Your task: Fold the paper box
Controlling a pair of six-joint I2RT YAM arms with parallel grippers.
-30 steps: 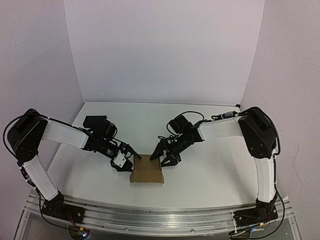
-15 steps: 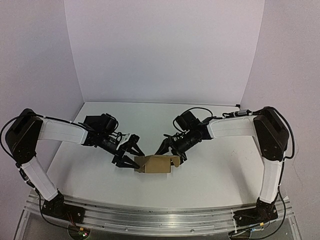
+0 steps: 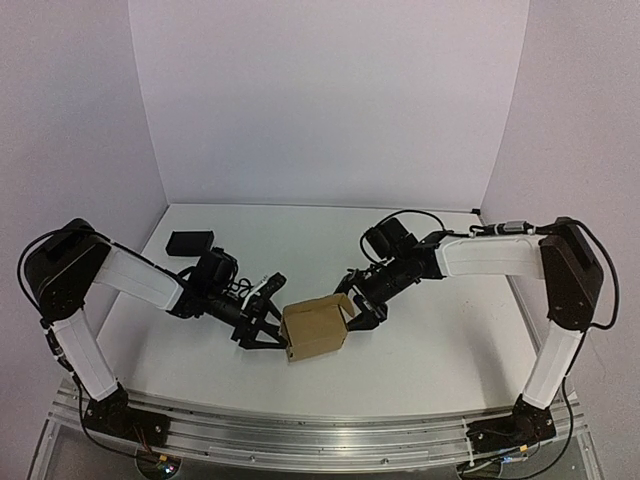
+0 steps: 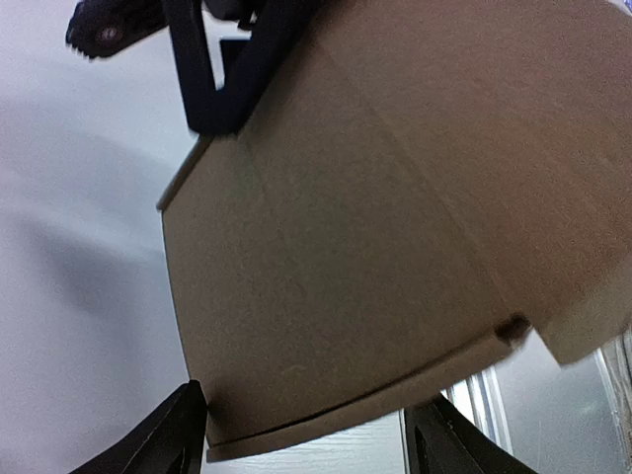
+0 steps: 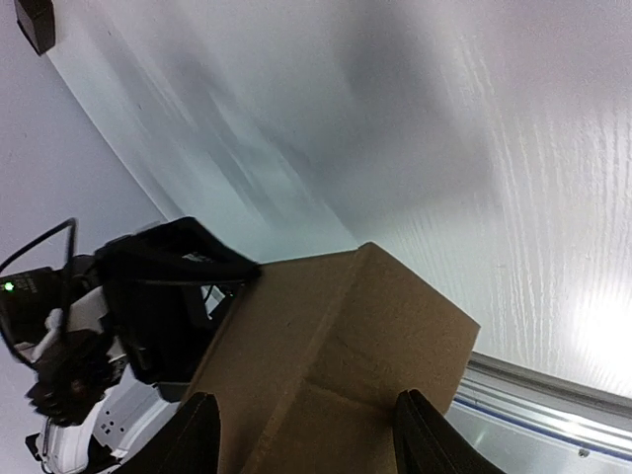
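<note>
The paper box [image 3: 315, 328] is a brown cuboid, tilted and raised off the white table between both arms. My left gripper [image 3: 268, 328] is closed on its left end and my right gripper [image 3: 356, 308] on its upper right end. In the left wrist view the paper box [image 4: 346, 247] fills the frame, its lower edge sitting between the two dark fingers of my left gripper [image 4: 308, 400]. In the right wrist view the paper box [image 5: 336, 336] lies between the fingers of my right gripper [image 5: 306, 397], and the left arm is behind it.
A small black block [image 3: 190, 242] lies on the table at the back left, also visible as the black block [image 5: 35, 22] in the right wrist view. White walls close the back and sides. A metal rail [image 3: 320, 435] runs along the near edge.
The cardboard lay low on the table a second ago; now it is a tilted cuboid lifted between both grippers. Both arms have risen and shifted a little right.
</note>
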